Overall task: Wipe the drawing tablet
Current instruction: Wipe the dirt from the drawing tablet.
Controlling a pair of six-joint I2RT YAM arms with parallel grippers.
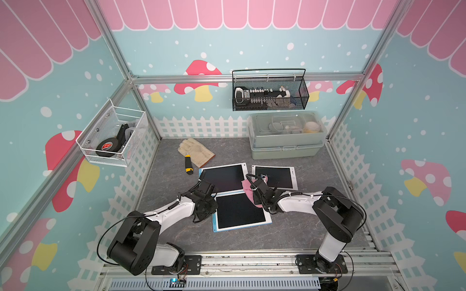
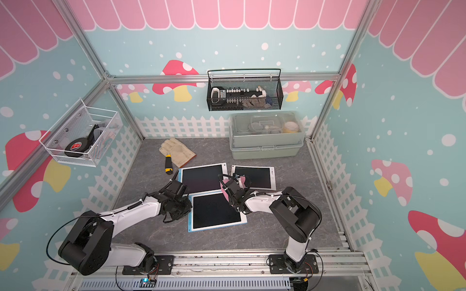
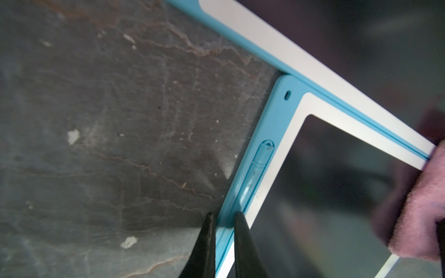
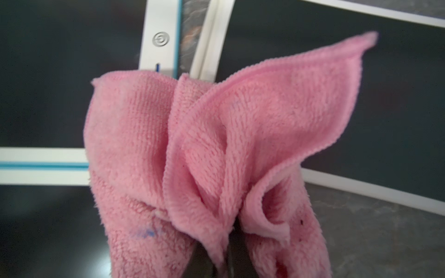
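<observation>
On the grey table, mid-floor, 3 tablets lie flat w/ dark screens up. The near tablet has a blue rim, and its far edge touches the left tablet, also blue-rimmed. The right tablet, white frame, sits just beside that one, a bit skewed, w/ a sliver of table btwn them.

R gripper is clamped on a pink cloth, which is bunched up w/ folds fanning out past the fingers. The cloth hangs over the spot where all 3 tablets' corners come together, at the near tablet's far right corner. Can't tell if it presses on a screen. There's a small blue smudge on one fold.

L gripper points down at the near tablet's left rim, by the pen slot. Jaws are nearly together, only a thin slit, w/ one tip on the table side and one over the rim. Can't tell if they pinch it.

Further back lies a glove w/ a knife against it, yellow-black handle. A lidded bin sits in the far right corner. There's a black basket on the back wall and a white basket on the left wall w/ a tape roll in it.
</observation>
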